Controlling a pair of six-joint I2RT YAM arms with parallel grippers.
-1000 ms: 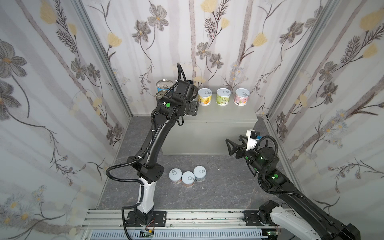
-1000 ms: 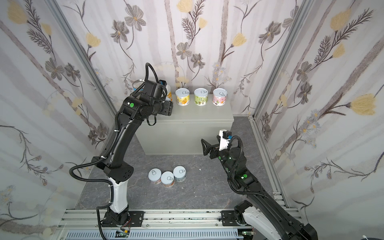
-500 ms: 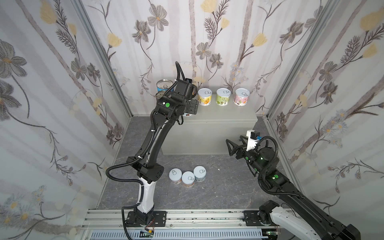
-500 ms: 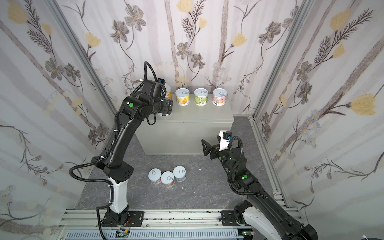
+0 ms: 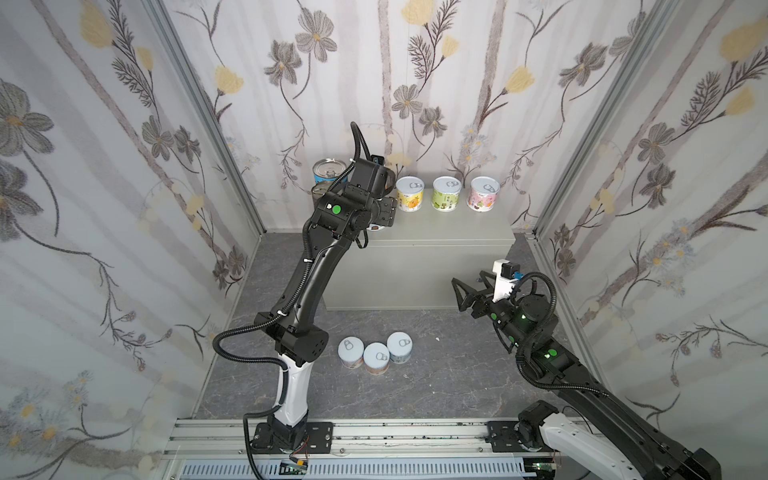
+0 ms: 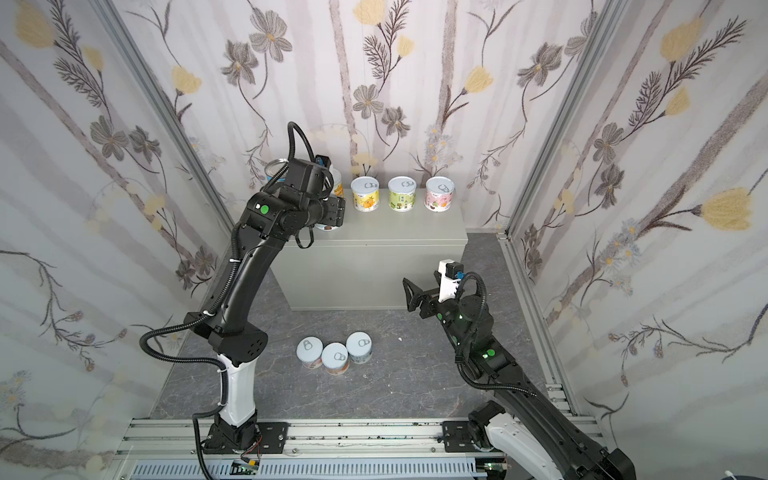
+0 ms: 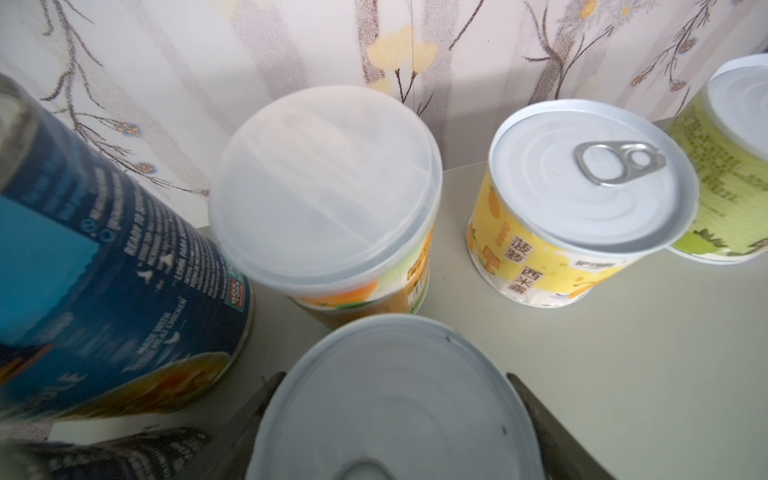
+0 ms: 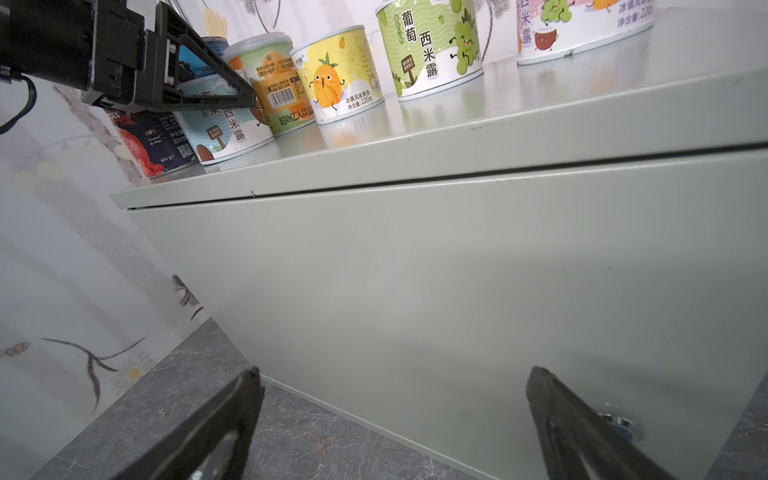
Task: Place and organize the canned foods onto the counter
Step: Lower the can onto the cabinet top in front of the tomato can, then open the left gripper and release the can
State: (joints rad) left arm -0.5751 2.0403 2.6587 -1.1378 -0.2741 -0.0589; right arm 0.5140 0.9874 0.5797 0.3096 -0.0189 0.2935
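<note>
- Pinch of left jaws on pale-lidded can (image 7: 390, 399), upright on desk (image 7: 623, 353); probably squaring it with its neighbours before release.
- Just beyond those jaws: orange can (image 7: 324, 187), blue can (image 7: 104, 249) beside; farther along, yellow can (image 7: 582, 187) in the back row.
- Reaching high with left arm (image 5: 316, 266), wrist near level over desk.
- Spread and empty, right jaws facing desk front; three cans (image 5: 376, 357) waiting on floor (image 5: 436, 382).

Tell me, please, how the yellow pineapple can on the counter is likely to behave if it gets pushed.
The yellow pineapple can is short and wide with a flat base, so a push would probably slide it across the smooth counter rather than tip it. Its glossy label may be slippery in a grip. On its side, it would likely roll.
</note>
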